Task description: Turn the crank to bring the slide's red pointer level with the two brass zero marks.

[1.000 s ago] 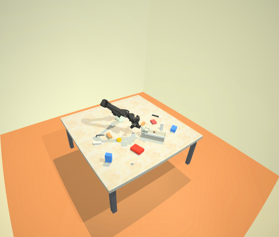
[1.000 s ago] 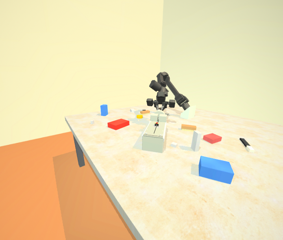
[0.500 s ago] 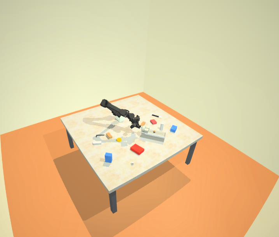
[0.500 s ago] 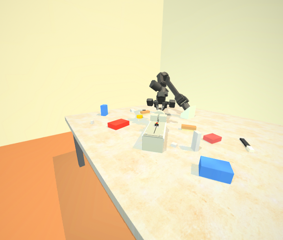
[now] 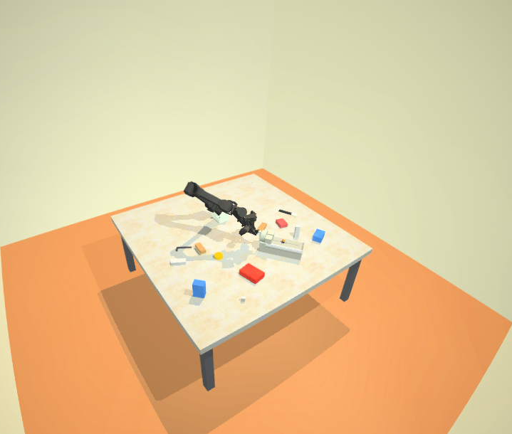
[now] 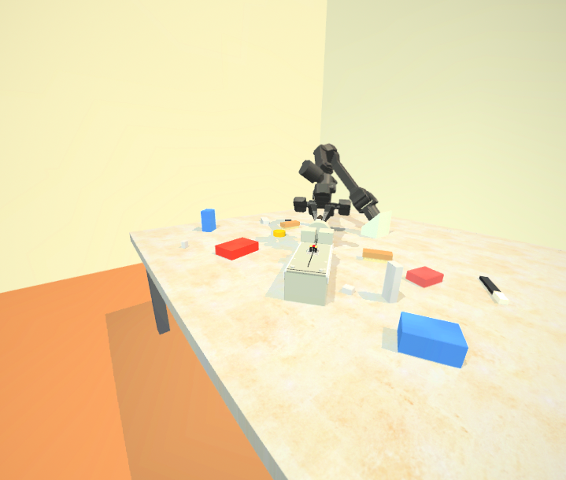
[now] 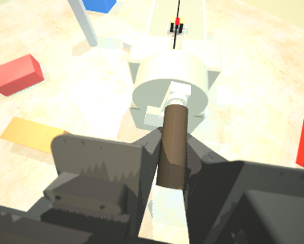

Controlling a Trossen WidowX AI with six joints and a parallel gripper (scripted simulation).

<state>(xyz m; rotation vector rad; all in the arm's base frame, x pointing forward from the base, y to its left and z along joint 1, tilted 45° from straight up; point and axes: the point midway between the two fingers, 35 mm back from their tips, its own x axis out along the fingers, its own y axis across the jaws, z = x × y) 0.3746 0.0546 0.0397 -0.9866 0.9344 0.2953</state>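
Note:
The pale grey machine [image 5: 280,250] [image 6: 305,287] [image 7: 160,24] has a long box body and a round drum [image 7: 166,68] at the end facing the arm. The brown crank handle [image 7: 176,136] sticks out from the drum's face, near its middle in the wrist view. My gripper [image 5: 256,232] [image 6: 319,218] [image 7: 170,132] is shut on this handle, with one finger on each side. The red pointer [image 5: 283,240] [image 6: 313,246] [image 7: 177,22] sits over the dark slot between small black posts. Yellowish bits show beside it; whether it is exactly level with the brass marks cannot be told.
A red block [image 5: 251,273] [image 6: 236,248] lies on one side of the machine. On the other side are an orange block [image 6: 377,254] [image 7: 30,132], a paler red block [image 6: 424,276] [image 7: 17,75], an upright grey post [image 6: 391,282] [image 7: 83,22] and a blue block [image 6: 430,338].

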